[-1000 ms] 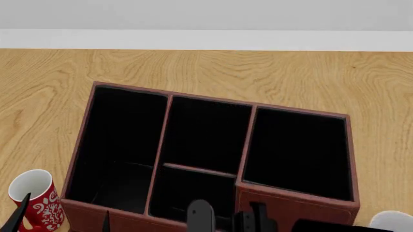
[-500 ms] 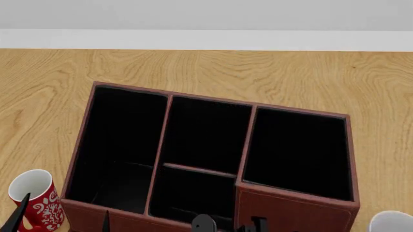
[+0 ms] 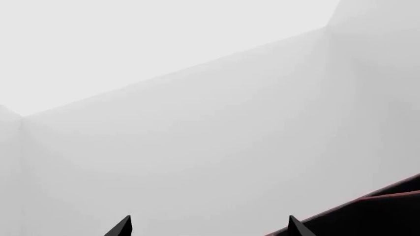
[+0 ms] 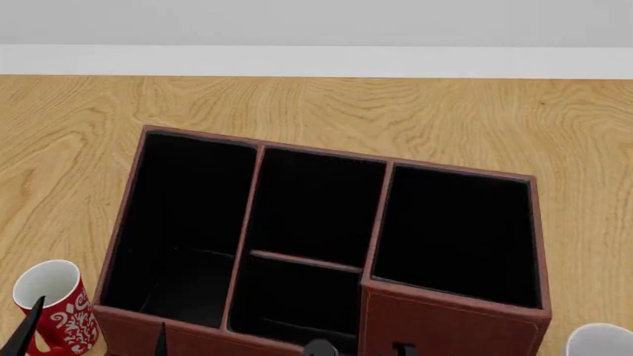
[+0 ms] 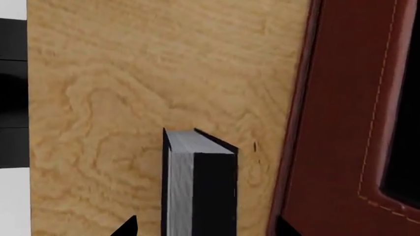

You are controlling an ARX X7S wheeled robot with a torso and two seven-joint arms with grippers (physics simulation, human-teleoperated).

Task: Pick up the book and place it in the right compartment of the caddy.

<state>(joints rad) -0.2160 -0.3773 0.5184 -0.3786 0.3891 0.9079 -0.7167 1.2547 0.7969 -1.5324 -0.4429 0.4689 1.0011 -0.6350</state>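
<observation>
The book is a thick black hardcover with white page edges, standing upright on the wood table beside the outer wall of the caddy. My right gripper is open, one fingertip on each side of the book with a gap at both. In the head view the book is out of sight and only the tips of the right gripper show at the bottom edge. The reddish-brown caddy fills the middle, and its right compartment is empty. My left gripper is open and holds nothing.
A red patterned mug stands at the caddy's near left corner, by my left fingers. A white mug sits at the near right. The left wrist view shows blank grey wall and a caddy edge.
My right gripper has sunk towards the bottom edge of the head view, so that only its tips still show. The caddy, the mugs and the left gripper have not moved.
</observation>
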